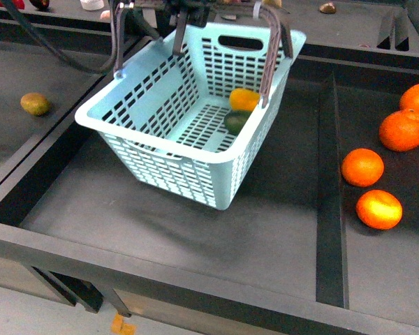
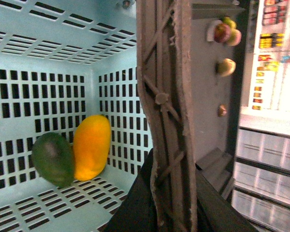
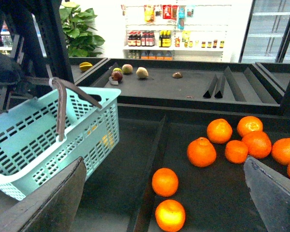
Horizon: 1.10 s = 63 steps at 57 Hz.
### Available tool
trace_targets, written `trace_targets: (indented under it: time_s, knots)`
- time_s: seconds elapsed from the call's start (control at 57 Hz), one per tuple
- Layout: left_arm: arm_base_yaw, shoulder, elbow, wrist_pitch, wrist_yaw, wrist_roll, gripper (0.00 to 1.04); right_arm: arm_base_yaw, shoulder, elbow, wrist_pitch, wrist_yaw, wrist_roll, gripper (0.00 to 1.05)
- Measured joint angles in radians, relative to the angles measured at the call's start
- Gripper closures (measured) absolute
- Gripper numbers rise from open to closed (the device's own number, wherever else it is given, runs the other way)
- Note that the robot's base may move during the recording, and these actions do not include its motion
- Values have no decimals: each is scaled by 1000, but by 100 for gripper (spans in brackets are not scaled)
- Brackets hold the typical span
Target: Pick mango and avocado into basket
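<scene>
The mint-blue basket (image 1: 160, 143) hangs tilted above the dark shelf tray, held by its brown-grey handles (image 1: 272, 49). The yellow mango (image 1: 244, 99) and the dark green avocado (image 1: 235, 122) lie side by side in its low far corner. In the left wrist view the mango (image 2: 92, 145) touches the avocado (image 2: 52, 158) on the slotted floor. My left gripper (image 2: 171, 203) is shut on the joined handles (image 2: 166, 111), at the top of the front view (image 1: 185, 14). My right gripper (image 3: 162, 198) is open and empty, to the right of the basket (image 3: 48, 140) and short of the tangerines.
Several tangerines (image 1: 362, 167) lie in the right compartment, behind a raised divider (image 1: 331, 188). A small brownish-green fruit (image 1: 35, 104) sits on the left shelf. More fruit (image 3: 142, 72) lies on the far shelf, with store racks behind it.
</scene>
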Motion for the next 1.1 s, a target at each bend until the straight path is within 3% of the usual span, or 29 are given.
trace_targets:
  time_s: [0.245,0.403,0.649,0.912,1.104]
  knots:
    - [12,19,-27,29,-16,-11,95,0,0,0,0,0,0,8]
    - [12,-35,-147,44,-6,-38,53,0,0,0,0,0,0,8]
    - [9,-286,-387,74,-61,-11,6,0,0,0,0,0,0,8]
    - [1,-628,-760,163,-98,103,7,0,0,0,0,0,0,8]
    - [58,-949,-1121,241,-146,307,7,0,0,0,0,0,0,8]
